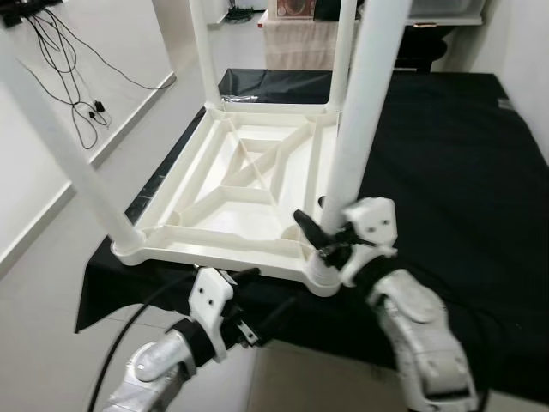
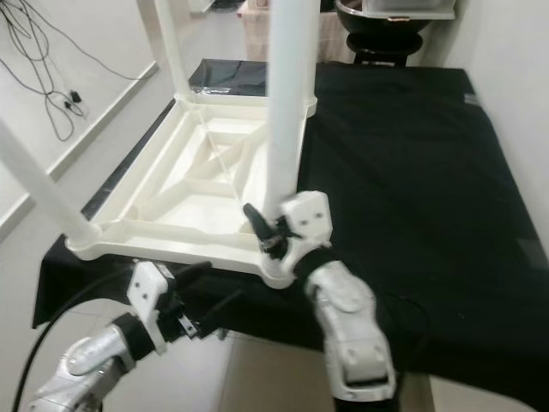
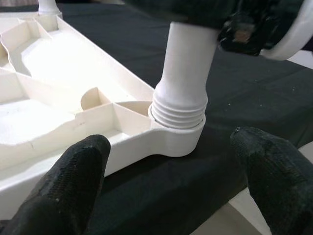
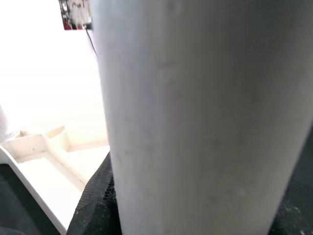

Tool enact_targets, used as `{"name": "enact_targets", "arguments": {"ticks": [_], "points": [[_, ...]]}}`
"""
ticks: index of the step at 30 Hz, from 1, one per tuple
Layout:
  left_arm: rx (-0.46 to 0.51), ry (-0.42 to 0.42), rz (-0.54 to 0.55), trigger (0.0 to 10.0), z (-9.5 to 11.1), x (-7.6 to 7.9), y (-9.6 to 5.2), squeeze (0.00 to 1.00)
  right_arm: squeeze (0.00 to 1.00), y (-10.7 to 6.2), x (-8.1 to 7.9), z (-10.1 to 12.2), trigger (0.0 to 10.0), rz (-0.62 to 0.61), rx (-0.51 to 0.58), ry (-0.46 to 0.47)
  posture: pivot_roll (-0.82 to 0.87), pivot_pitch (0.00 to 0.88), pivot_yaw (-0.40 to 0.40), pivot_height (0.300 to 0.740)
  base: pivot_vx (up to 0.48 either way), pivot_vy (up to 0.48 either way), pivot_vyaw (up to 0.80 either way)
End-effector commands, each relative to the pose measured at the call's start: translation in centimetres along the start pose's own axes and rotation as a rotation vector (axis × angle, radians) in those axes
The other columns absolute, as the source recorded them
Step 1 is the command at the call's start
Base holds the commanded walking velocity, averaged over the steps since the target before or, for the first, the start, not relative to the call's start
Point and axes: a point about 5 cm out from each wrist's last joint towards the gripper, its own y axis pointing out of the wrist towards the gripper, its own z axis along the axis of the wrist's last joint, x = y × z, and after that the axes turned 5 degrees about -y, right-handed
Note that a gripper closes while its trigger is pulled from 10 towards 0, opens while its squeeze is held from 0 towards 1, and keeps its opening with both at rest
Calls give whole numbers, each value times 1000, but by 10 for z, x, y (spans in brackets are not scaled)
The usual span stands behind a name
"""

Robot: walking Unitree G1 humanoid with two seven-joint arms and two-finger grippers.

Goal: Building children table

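Observation:
A white plastic children's table [image 1: 249,172] lies upside down on a black cloth, its legs pointing up. My right gripper [image 1: 330,239] is shut on the near right leg [image 1: 364,103] just above its base. In the right wrist view this leg [image 4: 205,117] stands close up with a black finger pad [image 4: 95,205] against it. The leg's threaded end [image 3: 178,115] sits in the corner socket. My left gripper [image 1: 256,300] hangs open just below the table's front edge, its fingers [image 3: 78,171] spread on either side of that corner and not touching it.
The black cloth [image 1: 463,172] covers a wide surface to the right. The near left leg [image 1: 69,154] slants out over the pale floor. Loose cables [image 1: 69,77] hang down the left wall. Furniture [image 1: 300,34] stands behind the table.

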Motion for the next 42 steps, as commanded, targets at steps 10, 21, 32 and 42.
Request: {"name": "enact_targets", "arguments": {"ticks": [10, 21, 32, 42], "points": [[-19, 6, 33, 10000, -4, -7, -2, 0, 1000, 11, -15, -22, 10000, 48, -107, 92, -3, 167, 59, 740, 0, 0, 0], [-23, 14, 15, 10000, -4, -5, -1, 0, 0, 26, -5, 6, 10000, 523, 121, 46, 34, 159, 68, 740, 0, 0, 0], [-13, 58, -31, 10000, 0, 13, -5, 0, 0, 37, 39, 6, 10000, 824, 71, 64, 64, 157, 52, 740, 0, 0, 0], [37, 64, -9, 10000, 12, 29, -12, 0, 0, 35, 56, -23, 0, 833, -33, 125, 64, 150, 48, 740, 0, 0, 0]]}}
